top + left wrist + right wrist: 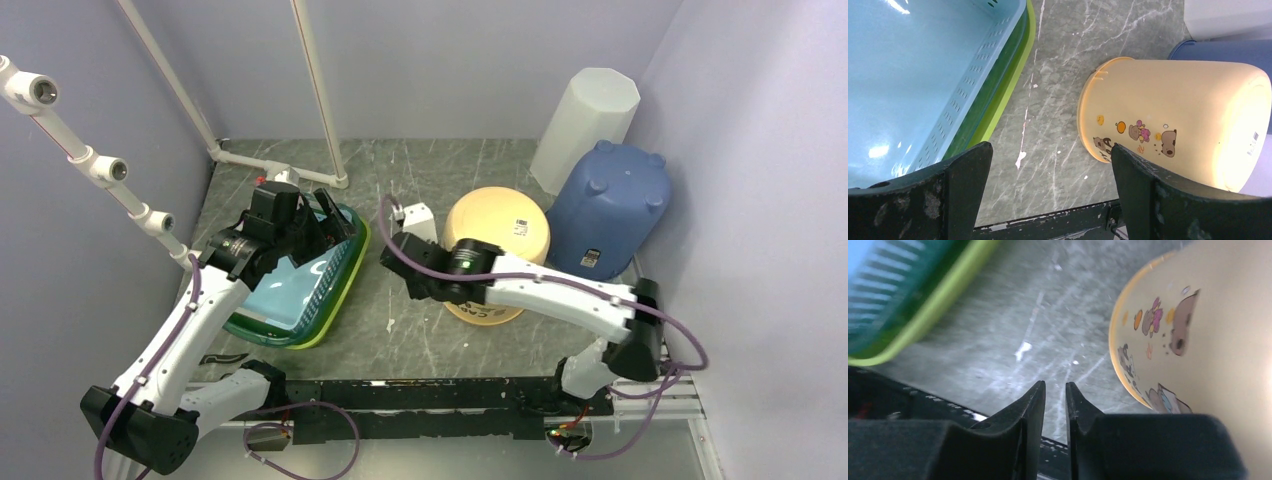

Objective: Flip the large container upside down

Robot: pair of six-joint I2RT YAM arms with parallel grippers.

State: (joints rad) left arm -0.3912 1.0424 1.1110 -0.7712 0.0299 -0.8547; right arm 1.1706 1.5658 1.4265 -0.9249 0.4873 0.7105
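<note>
Right gripper [1054, 387]: jaws barely parted, a thin slit between the fingers and nothing in it. We log it as released, carrying no load. It hangs well above the marble-pattern table [400, 170], just beside the wall of the yellow container [498, 235], apart from it as far as the wrist view shows. That view is blurred, so we cannot rule out light contact.

Yellow container: mouth down on the table, flat base up with a barcode sticker on top, cartoon animals printed on the wall. It sits right of centre. From above, the right forearm crosses its near side. We judge the flip to be done, with only the retreat of the arm left.

Left gripper [1049, 150]: jaws spread wide, empty, poised over the right edge of the light blue basket [923, 75] nested in the green one [1013, 85], well apart from the container.

To the right of the container, a dark blue bucket [610, 200] stands feet up, close to it or touching; we cannot tell which. A tall white bin [585, 120] stands in the far corner.

Risks from here:
- Fingers this near the wall could catch it on a sideways or upward pull-out and tip or drag the container.
- The forearm over the near side could brush the wall if the elbow drops during retreat.
- Any shove to the right would drive the container against the dark blue bucket.
</note>
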